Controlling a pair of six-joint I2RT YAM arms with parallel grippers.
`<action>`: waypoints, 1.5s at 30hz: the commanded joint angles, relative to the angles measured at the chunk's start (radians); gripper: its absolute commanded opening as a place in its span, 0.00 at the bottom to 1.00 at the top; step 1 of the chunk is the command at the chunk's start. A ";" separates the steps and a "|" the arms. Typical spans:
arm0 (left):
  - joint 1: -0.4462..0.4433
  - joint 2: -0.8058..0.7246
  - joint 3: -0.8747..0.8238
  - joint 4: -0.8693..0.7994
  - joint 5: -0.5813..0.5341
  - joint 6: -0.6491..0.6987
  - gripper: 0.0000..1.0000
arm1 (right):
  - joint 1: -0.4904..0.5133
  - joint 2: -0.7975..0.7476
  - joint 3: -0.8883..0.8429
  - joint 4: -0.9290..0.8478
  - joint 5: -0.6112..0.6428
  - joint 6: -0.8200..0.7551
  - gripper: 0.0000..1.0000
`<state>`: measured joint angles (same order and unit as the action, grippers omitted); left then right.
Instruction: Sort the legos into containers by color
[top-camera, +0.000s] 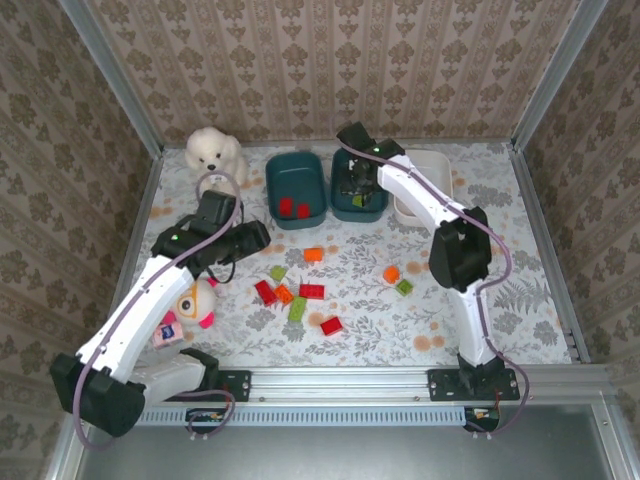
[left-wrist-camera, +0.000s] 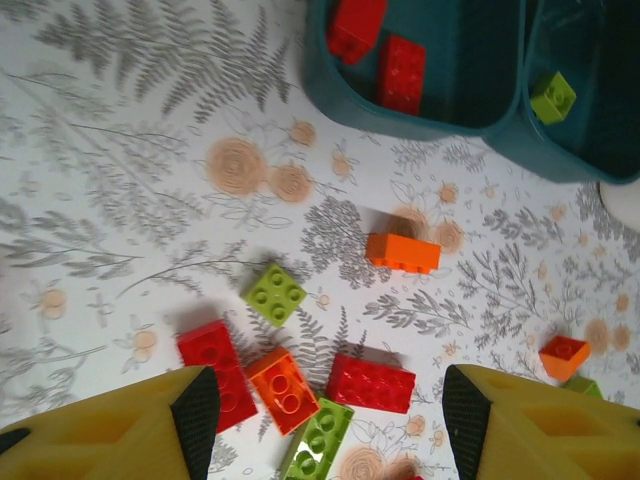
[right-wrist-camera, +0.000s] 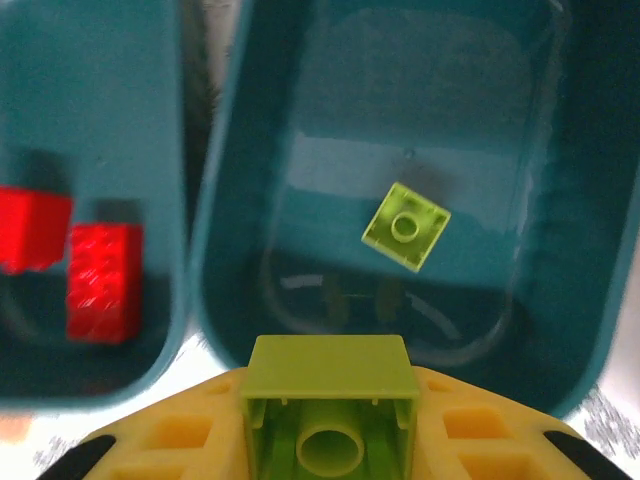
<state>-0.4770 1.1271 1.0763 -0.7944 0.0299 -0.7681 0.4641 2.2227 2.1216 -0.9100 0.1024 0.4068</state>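
A white plush dog (top-camera: 214, 152) sits back left, a pink-and-yellow doll (top-camera: 192, 303) nearer.

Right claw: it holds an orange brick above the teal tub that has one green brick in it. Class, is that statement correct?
No. The held brick is green, not orange; the right wrist view shows it. Corrected: the right claw holds that green one above the teal tub that has one green brick in it.

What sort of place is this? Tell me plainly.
Likely a robot test cell dressed as a home: wallpapered panels in aluminium framing, a floral tablecloth, left arm and right arm on a rail.
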 joint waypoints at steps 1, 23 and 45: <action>-0.017 0.041 0.027 0.060 0.044 0.040 0.64 | -0.014 0.125 0.162 -0.104 -0.066 0.036 0.32; -0.018 0.143 -0.001 0.105 0.080 0.042 0.64 | -0.045 0.284 0.229 -0.131 -0.206 0.129 0.60; -0.076 0.121 -0.149 0.046 0.136 -0.146 0.62 | 0.137 -0.673 -0.644 0.477 -0.136 0.022 0.66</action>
<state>-0.5068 1.2438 0.9249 -0.7815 0.1188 -0.8925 0.5808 1.6222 1.6348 -0.5629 -0.0338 0.4408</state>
